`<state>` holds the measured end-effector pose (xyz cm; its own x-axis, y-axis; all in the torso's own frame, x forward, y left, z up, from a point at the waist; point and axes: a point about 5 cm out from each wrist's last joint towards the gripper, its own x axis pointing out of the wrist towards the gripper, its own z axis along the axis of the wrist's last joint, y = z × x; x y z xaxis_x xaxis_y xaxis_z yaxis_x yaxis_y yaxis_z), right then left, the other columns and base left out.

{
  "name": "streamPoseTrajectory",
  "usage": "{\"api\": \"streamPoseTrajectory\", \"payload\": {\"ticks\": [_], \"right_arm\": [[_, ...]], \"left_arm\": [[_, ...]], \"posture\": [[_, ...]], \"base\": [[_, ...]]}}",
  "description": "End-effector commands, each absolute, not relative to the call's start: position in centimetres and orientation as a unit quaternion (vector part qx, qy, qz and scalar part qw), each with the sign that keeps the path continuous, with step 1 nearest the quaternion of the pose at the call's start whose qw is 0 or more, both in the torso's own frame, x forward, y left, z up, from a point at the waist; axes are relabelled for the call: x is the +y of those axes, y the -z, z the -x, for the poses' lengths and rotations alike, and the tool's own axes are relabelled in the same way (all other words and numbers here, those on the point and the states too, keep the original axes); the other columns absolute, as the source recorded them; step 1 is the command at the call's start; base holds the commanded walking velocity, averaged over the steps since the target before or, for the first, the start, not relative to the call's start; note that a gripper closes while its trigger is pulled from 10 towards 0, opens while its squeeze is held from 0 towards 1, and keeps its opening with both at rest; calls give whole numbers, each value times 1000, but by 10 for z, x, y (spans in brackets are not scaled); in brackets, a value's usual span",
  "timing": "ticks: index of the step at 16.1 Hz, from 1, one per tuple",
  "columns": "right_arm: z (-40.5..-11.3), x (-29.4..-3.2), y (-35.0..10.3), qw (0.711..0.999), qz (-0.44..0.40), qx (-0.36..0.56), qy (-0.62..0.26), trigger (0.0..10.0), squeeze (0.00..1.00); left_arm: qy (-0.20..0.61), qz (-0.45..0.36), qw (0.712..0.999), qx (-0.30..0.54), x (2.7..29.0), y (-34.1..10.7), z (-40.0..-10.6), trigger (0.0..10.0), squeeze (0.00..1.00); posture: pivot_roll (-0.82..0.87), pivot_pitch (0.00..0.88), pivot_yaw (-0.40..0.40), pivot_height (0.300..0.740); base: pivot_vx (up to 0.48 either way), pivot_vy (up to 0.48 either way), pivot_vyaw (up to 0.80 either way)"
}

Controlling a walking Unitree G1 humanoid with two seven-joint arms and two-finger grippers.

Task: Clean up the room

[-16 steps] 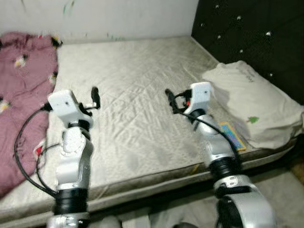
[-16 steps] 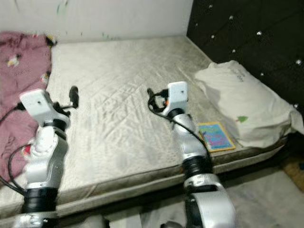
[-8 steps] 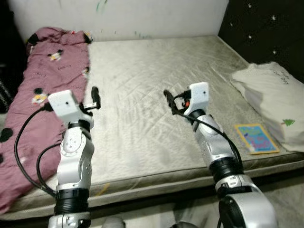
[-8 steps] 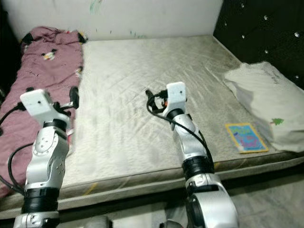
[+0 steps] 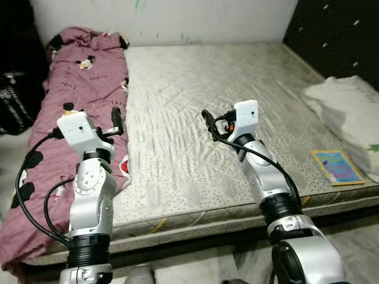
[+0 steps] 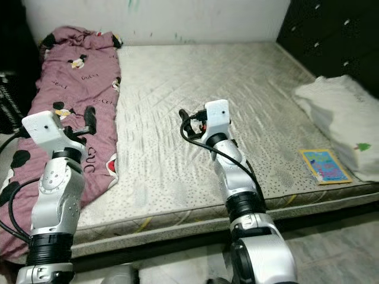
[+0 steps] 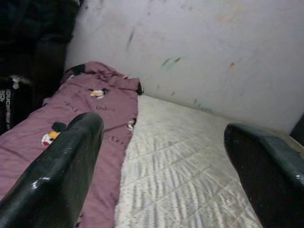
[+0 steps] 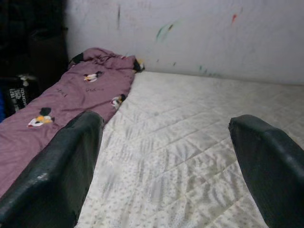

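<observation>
Robot is standing at the near edge of the mattress (image 5: 195,136), both arms raised over it, nothing in hand. Left gripper (image 7: 161,156): fingers spread wide, empty, hovering above the near-left part of the bed right at the edge of the pink blanket (image 5: 77,106). Right gripper (image 8: 166,156): fingers spread wide too, empty, held over the middle of the mattress. The blanket is the obvious target: crumpled, cartoon-print, running in a strip down the whole left side of the bed from the far wall to the near edge, where it spills over. Also on the bed: white pillow (image 5: 349,112) at the far right by the dark headboard (image 5: 337,35), and a small colourful book (image 5: 337,167) just beside it near the right edge. Black bag (image 5: 15,103) sits left of the bed. My read: this is the approach/selection step, no grasp started, cleanup basically not begun. Next move probably wants the left gripper lowered onto a blanket fold just beside it, pinching a raised ridge rather than flat cloth; the right would have to reach well across to help. Risk: the cloth is loose, so a shallow pinch may slip or drag only one layer.
</observation>
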<state>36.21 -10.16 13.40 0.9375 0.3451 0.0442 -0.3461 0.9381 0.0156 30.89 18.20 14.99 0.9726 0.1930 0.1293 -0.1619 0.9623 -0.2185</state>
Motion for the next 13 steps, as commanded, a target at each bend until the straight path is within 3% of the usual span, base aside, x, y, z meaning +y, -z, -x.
{"api": "streamPoseTrajectory", "payload": {"ticks": [1,13], "right_arm": [[-364,-94,-141,983,-16,-30,-182,10000,0],[-365,-95,-139,983,-18,-21,-184,10000,0]], "left_arm": [[-98,100,987,-77,188,-152,-310,10000,0],[-103,114,985,-82,187,-154,-311,10000,0]], "posture": [[64,0,-28,740],[61,0,-29,740]], "base": [[0,480,475],[0,480,0]]}}
